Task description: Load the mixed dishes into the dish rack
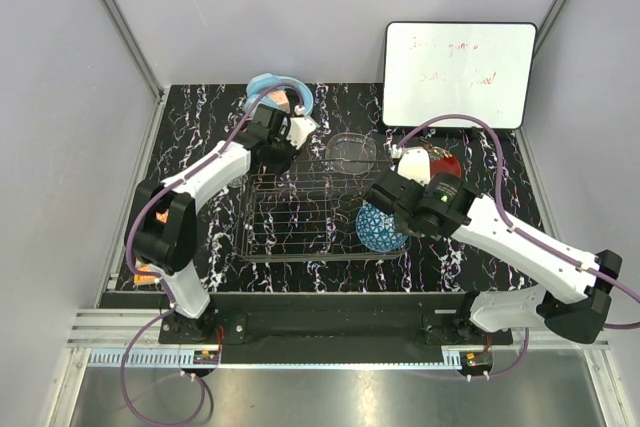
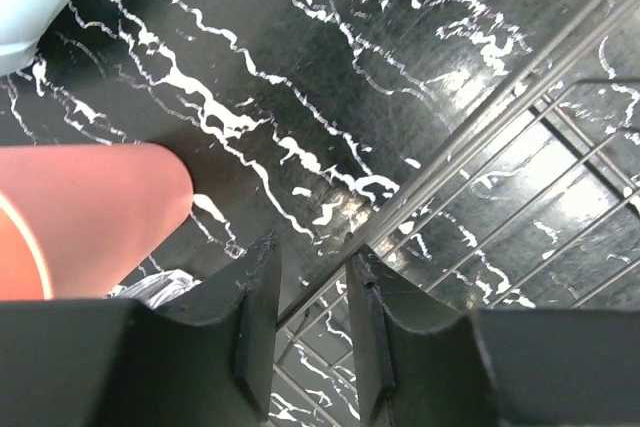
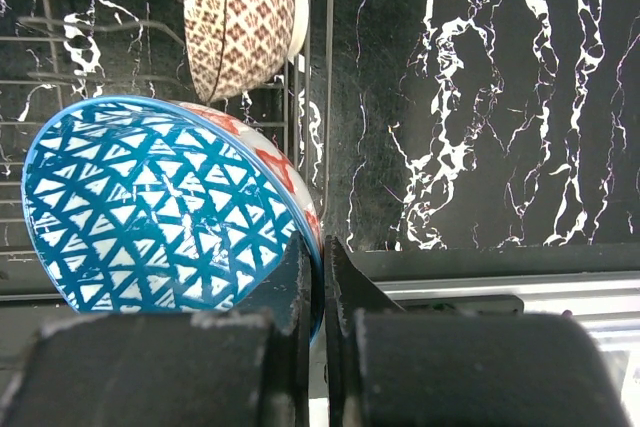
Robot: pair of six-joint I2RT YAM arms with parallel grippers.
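The chrome dish rack (image 1: 300, 212) stands mid-table. My right gripper (image 1: 387, 209) is shut on the rim of the blue patterned bowl (image 1: 380, 229), holding it tilted on edge over the rack's right end; in the right wrist view the gripper (image 3: 322, 247) pinches the bowl (image 3: 150, 207). The beige patterned bowl (image 3: 240, 17) stands on edge inside the rack. My left gripper (image 1: 292, 135) is at the rack's back left corner, jaws apart with the rim wire (image 2: 470, 147) running between them (image 2: 312, 272). The salmon-pink cup (image 2: 80, 217) lies behind it. The clear glass bowl (image 1: 352, 150) and red lacquer dish (image 1: 442, 164) sit behind the rack.
Light blue headphones (image 1: 277, 87) lie at the back left, close to my left gripper. A whiteboard (image 1: 460, 72) leans at the back right. A small orange thing (image 1: 145, 272) sits at the table's left front edge. The table's front edge (image 3: 480, 267) is well in front of the right gripper.
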